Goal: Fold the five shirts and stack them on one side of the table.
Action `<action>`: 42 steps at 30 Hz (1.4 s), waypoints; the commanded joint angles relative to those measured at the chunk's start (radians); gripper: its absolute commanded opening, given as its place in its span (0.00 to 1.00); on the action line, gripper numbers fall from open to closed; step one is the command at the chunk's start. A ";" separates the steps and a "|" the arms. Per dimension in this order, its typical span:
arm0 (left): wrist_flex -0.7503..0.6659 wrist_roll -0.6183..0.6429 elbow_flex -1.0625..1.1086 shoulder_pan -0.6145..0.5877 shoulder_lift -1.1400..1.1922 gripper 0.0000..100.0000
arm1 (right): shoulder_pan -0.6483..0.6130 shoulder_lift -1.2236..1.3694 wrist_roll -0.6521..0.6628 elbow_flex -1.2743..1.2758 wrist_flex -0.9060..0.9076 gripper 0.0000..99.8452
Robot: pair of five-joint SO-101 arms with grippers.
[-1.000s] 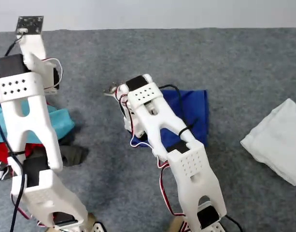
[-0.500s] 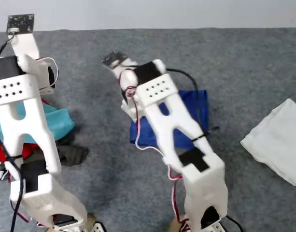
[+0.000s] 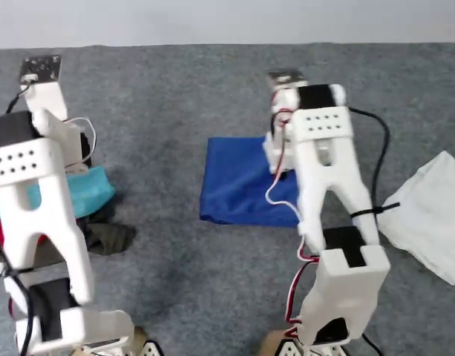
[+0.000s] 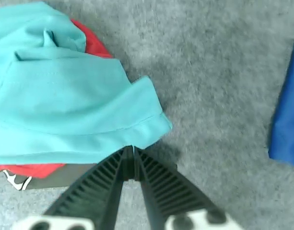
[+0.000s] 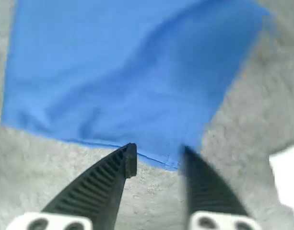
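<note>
A: Where is the blue shirt (image 3: 242,182)?
B: Folded flat, mid-table. Expect soft, light, limp cloth: pinch both layers at an edge hem. Right gripper (image 5: 158,153) hangs over that edge, jaws apart, empty. Left gripper (image 4: 134,153), closed and empty, is above the teal shirt (image 4: 65,105).

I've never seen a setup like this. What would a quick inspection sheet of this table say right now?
Surface: grey, carpet-like table cover.
Job's things: blue shirt folded flat mid-table; white shirt folded near the right edge; teal shirt heaped with a red one and a dark one on the left.
Clutter: nothing seen.
Grippers: left gripper shut and empty, at the teal shirt's edge; right gripper open over the blue shirt's edge.
Cables: loose wires run along both arms, one looping over the blue shirt.
Surroundings: pale wall behind the table.
</note>
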 commanded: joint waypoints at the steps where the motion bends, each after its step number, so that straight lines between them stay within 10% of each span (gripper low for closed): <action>1: 0.021 -0.002 0.001 -0.002 -0.081 0.01 | 0.022 -0.005 -0.144 -0.006 -0.021 0.36; 25: 0.023 -0.052 0.001 -0.005 -0.089 0.01 | -0.025 0.383 -0.184 -0.011 -0.209 0.37; 36: 0.023 -0.052 0.001 -0.005 -0.089 0.01 | -0.027 0.403 -0.066 -0.011 -0.170 0.00; 42: 0.023 -0.052 0.001 -0.005 -0.089 0.01 | 0.035 0.401 0.035 -0.058 -0.064 0.01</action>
